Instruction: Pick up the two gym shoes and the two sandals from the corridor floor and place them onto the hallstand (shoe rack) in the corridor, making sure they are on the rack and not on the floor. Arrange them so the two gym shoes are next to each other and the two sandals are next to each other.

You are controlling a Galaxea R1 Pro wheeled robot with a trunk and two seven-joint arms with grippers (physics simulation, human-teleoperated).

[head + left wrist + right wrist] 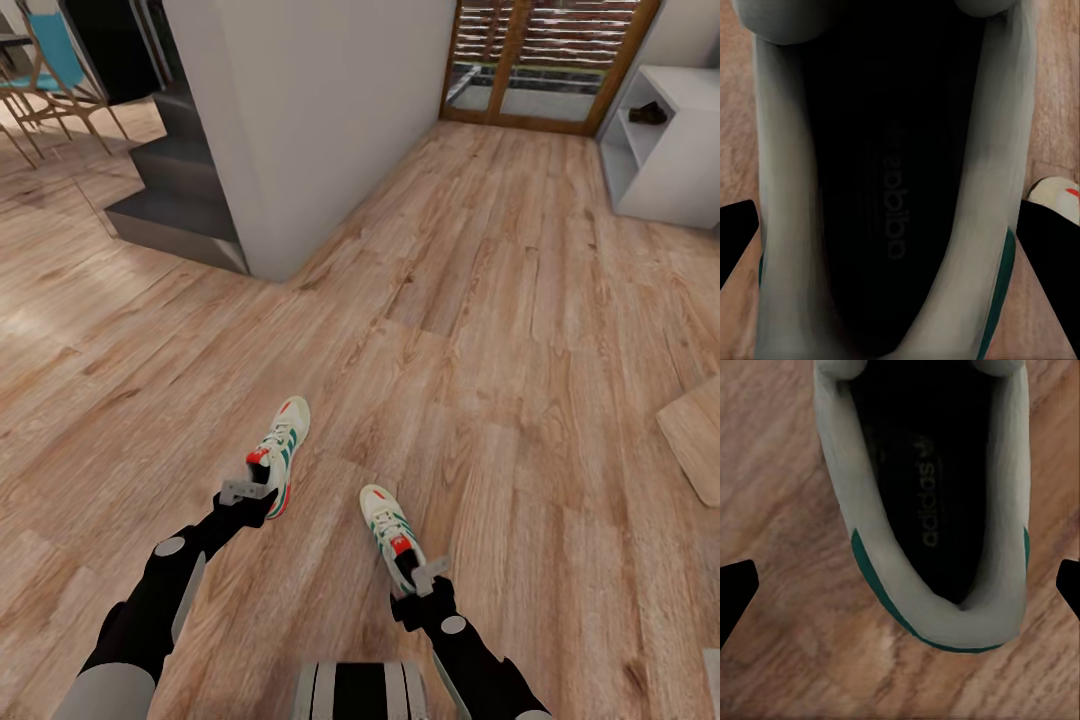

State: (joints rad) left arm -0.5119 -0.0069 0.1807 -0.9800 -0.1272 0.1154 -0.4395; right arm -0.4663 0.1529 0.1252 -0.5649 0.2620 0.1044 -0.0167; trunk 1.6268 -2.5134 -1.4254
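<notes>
One cream-white gym shoe lies on the grained, knotty wood-plank corridor floor, the other is at the left gripper, both in front of the grey wall corner. The left shoe is nearer that corner, the right shoe farther from it. The wrist views look into dark, smooth insoles with faint lettering — the head view does not. The left gripper and right gripper sit at the heels, the left fingers at the sides of the collar, though whether they touch the shoe I cannot tell, the right fingers spread wide beside the collar, not gripping. The pale hallstand stands well beyond the corner.

Carrier: corridor floor, light-brown wood planks.
On it: one gym shoe, the right shoe; the left shoe is at the left gripper, whether held I cannot tell; both apart, toes pointing away.
</notes>
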